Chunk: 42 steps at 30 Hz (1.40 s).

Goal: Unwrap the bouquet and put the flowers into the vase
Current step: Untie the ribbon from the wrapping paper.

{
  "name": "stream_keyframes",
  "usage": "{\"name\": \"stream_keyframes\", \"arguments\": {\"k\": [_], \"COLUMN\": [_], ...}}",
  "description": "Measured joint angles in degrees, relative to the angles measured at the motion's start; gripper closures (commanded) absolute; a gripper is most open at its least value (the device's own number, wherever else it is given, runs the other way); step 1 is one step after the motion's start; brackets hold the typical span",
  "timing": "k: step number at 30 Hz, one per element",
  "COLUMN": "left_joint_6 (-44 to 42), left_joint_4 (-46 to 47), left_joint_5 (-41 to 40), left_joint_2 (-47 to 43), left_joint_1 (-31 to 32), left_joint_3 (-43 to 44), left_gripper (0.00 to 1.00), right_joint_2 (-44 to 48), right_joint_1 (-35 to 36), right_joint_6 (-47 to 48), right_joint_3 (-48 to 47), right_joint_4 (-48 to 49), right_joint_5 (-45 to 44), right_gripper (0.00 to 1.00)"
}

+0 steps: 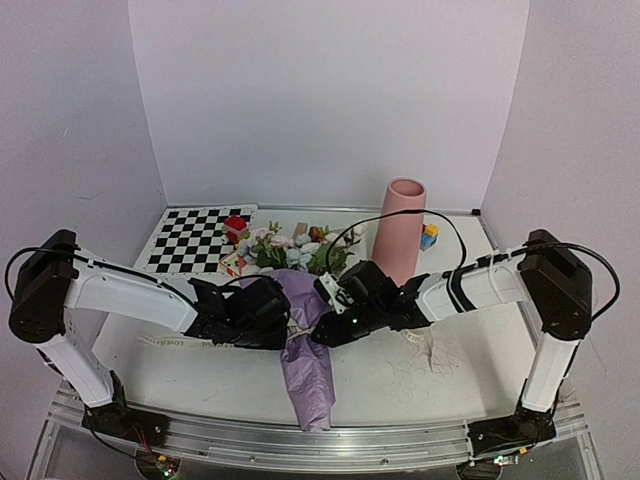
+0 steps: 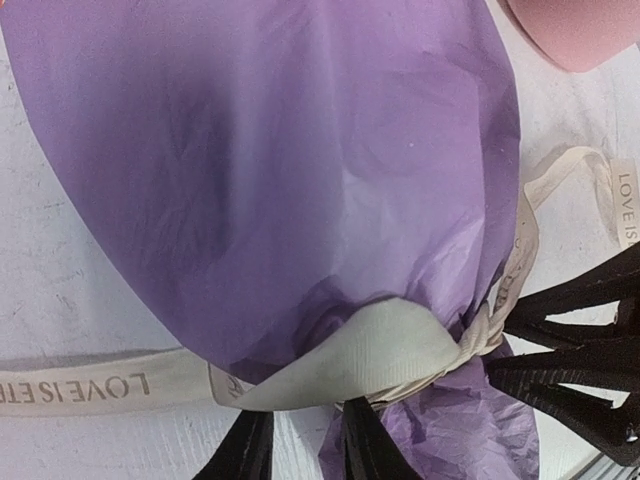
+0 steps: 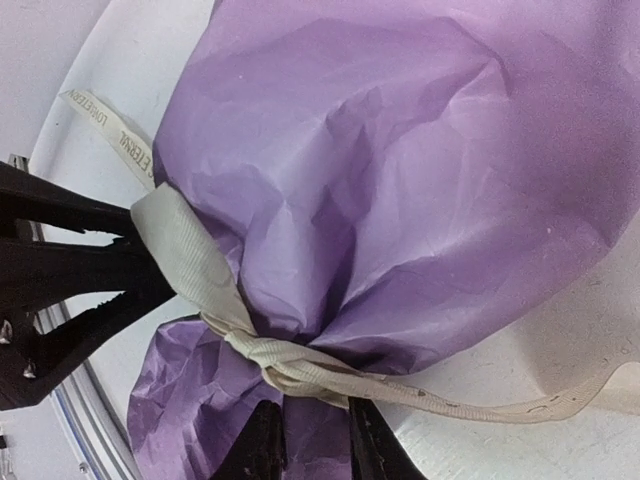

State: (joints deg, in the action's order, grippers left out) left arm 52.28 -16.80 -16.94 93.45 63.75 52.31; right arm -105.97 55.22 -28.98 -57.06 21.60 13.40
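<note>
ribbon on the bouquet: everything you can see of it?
Cream woven ribbon, printed LOVE IS in dark letters, cinched and knotted round the pinched neck of the purple paper. Flat tails trail out both sides across the white table. Left hand and right hand both have fingertips at the knot; whether they grip it is unclear.

The bouquet [image 1: 310,365] has purple, crinkled paper; its ribbon [image 2: 90,385] is cream with dark lettering. The vase [image 1: 402,228] is matte pink. Upper left, a board [image 1: 195,240] shows black-and-white checks. The flowers [image 1: 292,246] are pale pink, cream and blue, with green leaves.
</note>
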Motion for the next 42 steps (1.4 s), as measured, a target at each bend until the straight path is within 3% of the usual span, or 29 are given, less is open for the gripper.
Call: {"name": "stream_keyframes", "arguments": {"k": [8,17,28,34,38,42], "left_joint_6": [-6.02,-14.20,-17.37,-18.07,-18.73,-19.43], "left_joint_4": [-1.32,-1.65,-1.35,-1.17,-1.01,-0.65], "left_joint_5": [2.48,5.32,4.04,3.00,2.48,1.77], "left_joint_2": [-1.00,-1.02,4.46,5.18,6.84,7.59], "left_joint_1": [0.00,0.48,0.59,0.59,0.83,1.22], "left_joint_3": [0.14,5.23,6.60,6.60,6.60,6.60], "left_gripper": [0.66,0.81,0.68,0.68,0.76,0.99], "right_joint_2": [0.00,0.81,0.90,0.41,-1.49,-3.39], "right_joint_1": [0.07,0.07,0.07,0.07,0.07,0.07], "right_joint_6": [0.70,2.55,2.79,2.63,2.40,2.35], "right_joint_3": [-0.37,-2.75,-3.62,-4.11,-4.61,-4.61], "right_joint_4": [-0.87,-2.31,-2.74,-2.63,-2.27,-2.26], "right_joint_5": [-1.34,-3.46,-3.72,-2.81,-2.11,-2.03], "right_gripper": [0.74,0.74,0.74,0.70,0.67,0.71]}}
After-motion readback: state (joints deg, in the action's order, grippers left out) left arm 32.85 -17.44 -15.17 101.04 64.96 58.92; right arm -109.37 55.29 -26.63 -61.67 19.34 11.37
